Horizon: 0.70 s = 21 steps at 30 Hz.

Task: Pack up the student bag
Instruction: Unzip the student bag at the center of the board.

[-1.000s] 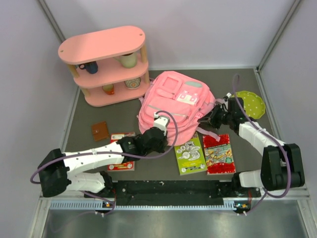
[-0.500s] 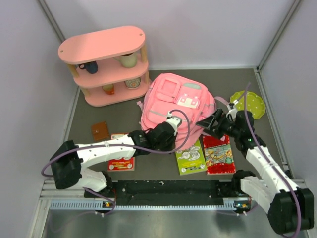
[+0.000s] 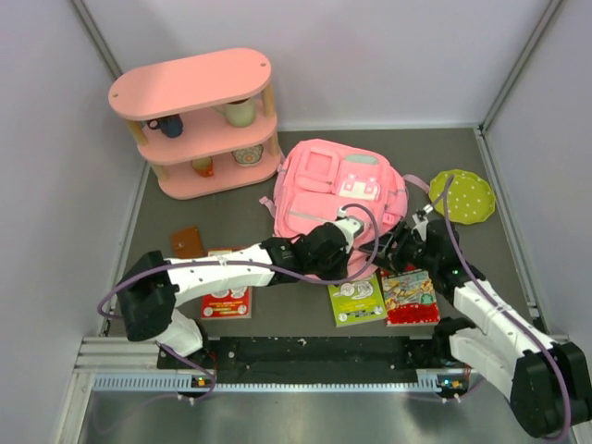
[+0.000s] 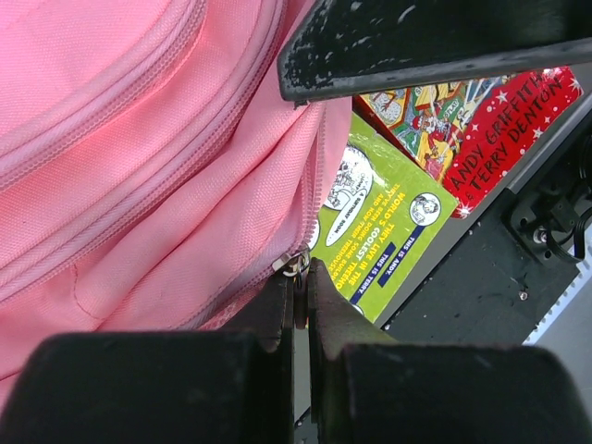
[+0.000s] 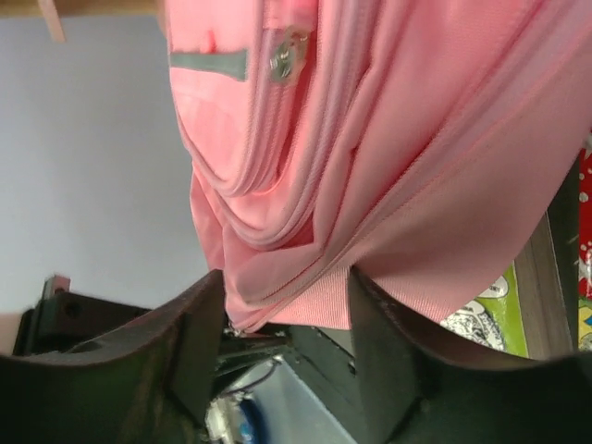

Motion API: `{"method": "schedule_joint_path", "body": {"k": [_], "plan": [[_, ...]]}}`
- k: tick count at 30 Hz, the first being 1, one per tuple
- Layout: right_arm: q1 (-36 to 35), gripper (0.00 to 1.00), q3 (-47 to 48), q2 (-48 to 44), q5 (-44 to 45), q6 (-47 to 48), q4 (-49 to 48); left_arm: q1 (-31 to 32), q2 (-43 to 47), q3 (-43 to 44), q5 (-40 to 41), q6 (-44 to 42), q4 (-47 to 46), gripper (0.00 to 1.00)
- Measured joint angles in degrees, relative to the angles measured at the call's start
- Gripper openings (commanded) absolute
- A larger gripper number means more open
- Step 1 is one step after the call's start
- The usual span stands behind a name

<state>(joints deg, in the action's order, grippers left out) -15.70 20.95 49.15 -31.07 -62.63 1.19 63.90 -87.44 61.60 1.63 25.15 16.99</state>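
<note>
The student bag point(image 3: 338, 185), a soft pink backpack with a white-and-pink patch, lies in the middle of the table. My left gripper point(image 3: 356, 242) is at its near edge, shut on the metal zipper pull point(image 4: 296, 264) of the bag point(image 4: 139, 139); the jaws meet at the pull point(image 4: 301, 277). My right gripper point(image 3: 388, 248) is at the bag's near right corner. In the right wrist view it point(image 5: 287, 287) is closing on a fold of the bag's fabric point(image 5: 416, 139), which fills the gap between the fingers.
A green book point(image 3: 356, 298) and a red book point(image 3: 410, 296) lie just in front of the bag. Another red book point(image 3: 227, 301) and a brown wallet point(image 3: 188, 243) lie at the left. A pink oval shelf point(image 3: 199, 120) stands back left, a green dotted plate point(image 3: 462, 194) at right.
My left gripper has moved right along the bag's near edge. My right gripper has come in to the bag's near right corner. The bag has shifted slightly right.
</note>
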Motion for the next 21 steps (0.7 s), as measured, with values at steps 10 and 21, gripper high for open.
{"method": "schedule_joint_path", "body": {"k": [10,21], "plan": [[0.8,0.00,3.6,6.3,1.0,3.3,2.3,0.2,1.0,-2.9,1.9,0.0,-2.1,0.00],[8.9,0.00,14.2,17.7,-4.5,12.3,8.4,-3.4,13.3,-16.4,15.6,4.6,-2.3,0.00]]}}
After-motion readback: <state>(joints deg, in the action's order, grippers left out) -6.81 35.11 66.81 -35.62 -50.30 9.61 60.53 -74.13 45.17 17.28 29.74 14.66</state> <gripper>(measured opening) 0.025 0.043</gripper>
